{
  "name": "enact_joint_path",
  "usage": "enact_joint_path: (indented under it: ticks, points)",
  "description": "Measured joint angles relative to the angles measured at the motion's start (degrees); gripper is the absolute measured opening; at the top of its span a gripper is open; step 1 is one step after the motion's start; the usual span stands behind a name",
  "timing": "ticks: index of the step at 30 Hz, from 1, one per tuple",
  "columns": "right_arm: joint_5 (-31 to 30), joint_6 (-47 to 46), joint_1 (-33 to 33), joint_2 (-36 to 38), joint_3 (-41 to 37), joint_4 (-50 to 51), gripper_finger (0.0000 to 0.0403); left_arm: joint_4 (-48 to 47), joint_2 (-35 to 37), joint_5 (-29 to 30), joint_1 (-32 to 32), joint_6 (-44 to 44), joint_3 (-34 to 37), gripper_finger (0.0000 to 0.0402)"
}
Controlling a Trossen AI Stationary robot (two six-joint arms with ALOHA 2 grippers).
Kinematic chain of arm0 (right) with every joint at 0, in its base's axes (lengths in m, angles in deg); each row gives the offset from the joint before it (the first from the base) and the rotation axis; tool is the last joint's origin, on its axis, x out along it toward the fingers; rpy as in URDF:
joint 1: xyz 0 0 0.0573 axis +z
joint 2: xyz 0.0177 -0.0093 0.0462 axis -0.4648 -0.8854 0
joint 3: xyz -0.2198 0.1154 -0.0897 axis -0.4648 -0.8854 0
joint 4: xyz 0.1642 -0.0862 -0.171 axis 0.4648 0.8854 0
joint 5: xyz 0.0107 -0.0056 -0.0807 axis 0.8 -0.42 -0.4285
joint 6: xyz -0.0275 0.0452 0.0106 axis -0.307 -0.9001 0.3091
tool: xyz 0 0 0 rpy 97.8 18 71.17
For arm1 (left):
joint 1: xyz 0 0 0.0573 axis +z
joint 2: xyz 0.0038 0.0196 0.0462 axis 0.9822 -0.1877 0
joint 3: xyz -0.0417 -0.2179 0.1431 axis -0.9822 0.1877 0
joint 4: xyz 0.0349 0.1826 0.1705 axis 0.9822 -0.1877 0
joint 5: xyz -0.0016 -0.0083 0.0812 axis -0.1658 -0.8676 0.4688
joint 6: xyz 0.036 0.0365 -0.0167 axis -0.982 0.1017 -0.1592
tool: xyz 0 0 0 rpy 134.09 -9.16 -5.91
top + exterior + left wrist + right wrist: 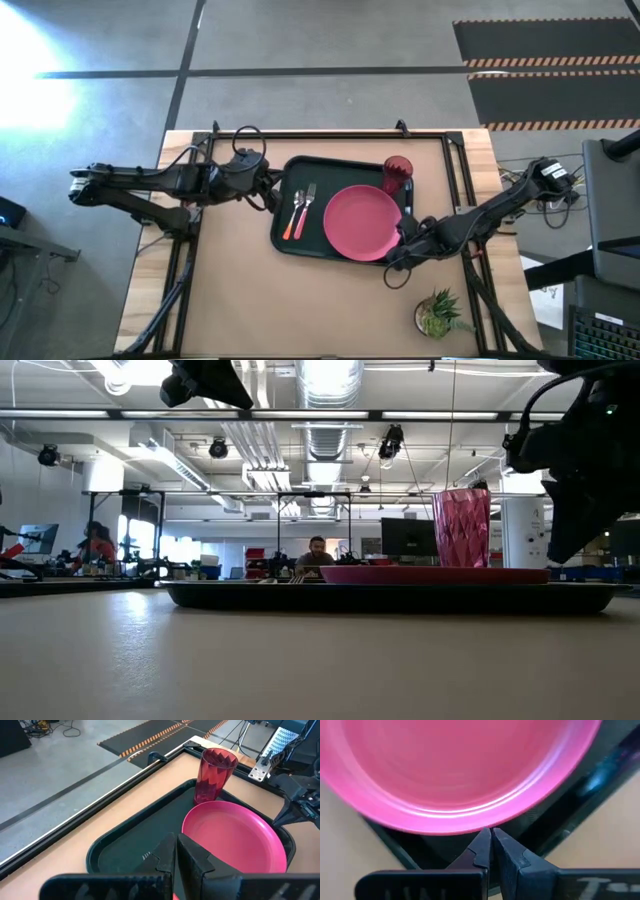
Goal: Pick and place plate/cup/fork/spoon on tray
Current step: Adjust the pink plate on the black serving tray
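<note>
The dark tray [300, 170] lies mid-table. On it are the pink-red plate [360, 222], the dark-red cup [397, 172] standing upright at its far right corner, and the fork [305, 208] and the orange-handled spoon [292, 220] side by side at its left. The plate's near edge reaches over the tray's near rim. My left gripper [275, 196] is shut and empty over the tray's left rim. My right gripper [402, 240] is shut, with its tips at the plate's right rim [487, 822]. The cup [214, 775] and the plate [235, 837] also show in the left wrist view. My right gripper's shut fingertips [484, 840] stand right at the outer edge of the plate's rim [470, 826], coming from the table's right side. I cannot tell whether they touch it. The plate lies flat on the tray.
A small potted green plant [438, 314] stands near the table's front right. Black frame rails [330, 134] run along the table's far edge and sides. People sit in the room beyond the table [316, 552].
</note>
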Motion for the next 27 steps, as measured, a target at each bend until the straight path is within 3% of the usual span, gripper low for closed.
enact_joint_path:
  ticks: [14,27]
  points:
    - [-0.2,2.2,-3.4,-4.2,-0.2,3.0,0.0008,0.0,0.0,0.0,0.0,-0.1,0.0,0.0000]
    - [-0.3,3.6,-4.6,-6.1,-0.2,-1.0,0.0009,0.0,0.0,0.0,0.0,-0.1,0.1,0.0000]
